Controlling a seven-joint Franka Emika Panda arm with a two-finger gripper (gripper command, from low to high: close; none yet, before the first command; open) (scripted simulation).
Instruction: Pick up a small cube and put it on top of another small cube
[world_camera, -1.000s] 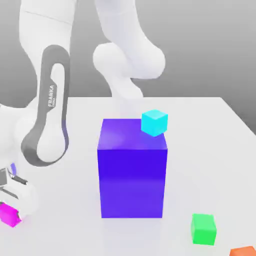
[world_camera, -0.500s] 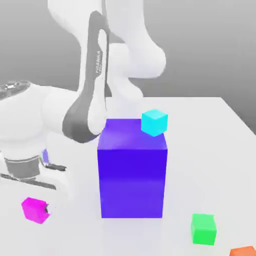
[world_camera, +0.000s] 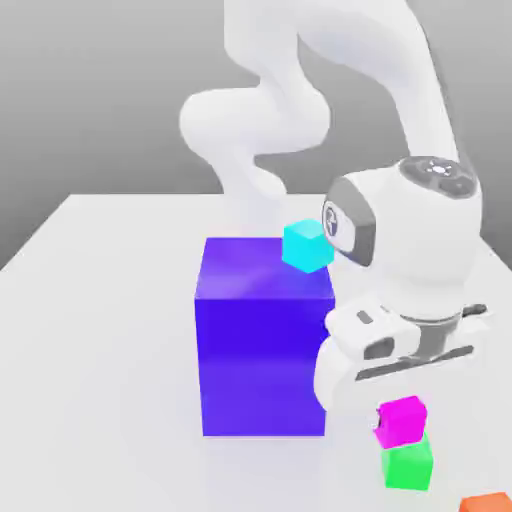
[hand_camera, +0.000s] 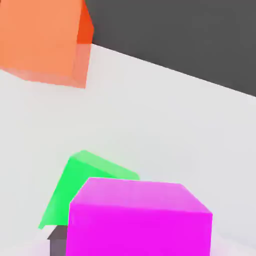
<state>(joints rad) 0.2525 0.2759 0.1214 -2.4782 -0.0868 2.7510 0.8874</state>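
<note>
My hand (world_camera: 400, 405) sits low over the green cube (world_camera: 407, 466) so the magenta cube (world_camera: 402, 420) lands square on top; it looks to rest there, slightly offset. Can't tell if I'm pinching it or spread. Big blue block (world_camera: 265, 350) just beside, so I come straight down.

1. I am seeing the white arm (world_camera: 300, 90) rising from behind the big blue block (world_camera: 265, 340), arching high and curving over toward the exterior view's right of that block.
2. The wrist (world_camera: 410, 235) is hanging just beside the block's right face, with the hand pointing straight down.
3. The gripper (world_camera: 400, 415) is sitting low beside the block's lower right corner, right at the magenta cube (world_camera: 402, 420); I am not able to tell how its fingers are standing.
</note>
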